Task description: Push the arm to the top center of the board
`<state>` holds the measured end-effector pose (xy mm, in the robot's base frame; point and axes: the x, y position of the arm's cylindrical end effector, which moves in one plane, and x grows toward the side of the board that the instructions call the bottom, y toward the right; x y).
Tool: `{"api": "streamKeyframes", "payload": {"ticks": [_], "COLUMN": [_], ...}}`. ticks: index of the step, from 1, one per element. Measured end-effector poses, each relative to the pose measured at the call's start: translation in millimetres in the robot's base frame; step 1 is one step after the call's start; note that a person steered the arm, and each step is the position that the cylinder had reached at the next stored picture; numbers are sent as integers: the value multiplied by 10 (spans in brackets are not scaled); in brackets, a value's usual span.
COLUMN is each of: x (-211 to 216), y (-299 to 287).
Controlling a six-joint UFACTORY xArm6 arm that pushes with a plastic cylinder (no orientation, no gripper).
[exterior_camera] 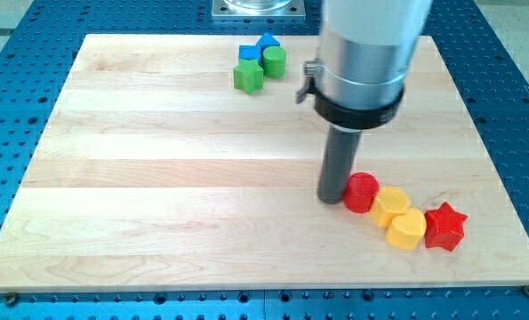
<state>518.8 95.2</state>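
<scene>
My tip (333,197) rests on the wooden board (157,178) right of the middle, touching or almost touching the left side of a red cylinder (362,192). To the cylinder's right lie a yellow hexagonal block (391,205), a yellow heart-like block (406,229) and a red star (444,226), in a row slanting toward the view's bottom right. Near the board's top centre sit a blue block (248,52), a blue pentagon-like block (267,43), a green cylinder (274,61) and a green block (248,76), clustered together to the upper left of my tip.
The arm's wide grey body (362,53) hangs over the board's upper right and hides part of it. Around the board is a blue perforated table (15,107). A metal base plate (255,7) shows at the view's top.
</scene>
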Motion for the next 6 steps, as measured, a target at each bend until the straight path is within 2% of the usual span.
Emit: {"api": "streamKeyframes", "payload": {"ticks": [1,2,3,4,6], "x": [164,174,81,-438,-1936], "y": [203,-378,-1573,-2168,-2394]}}
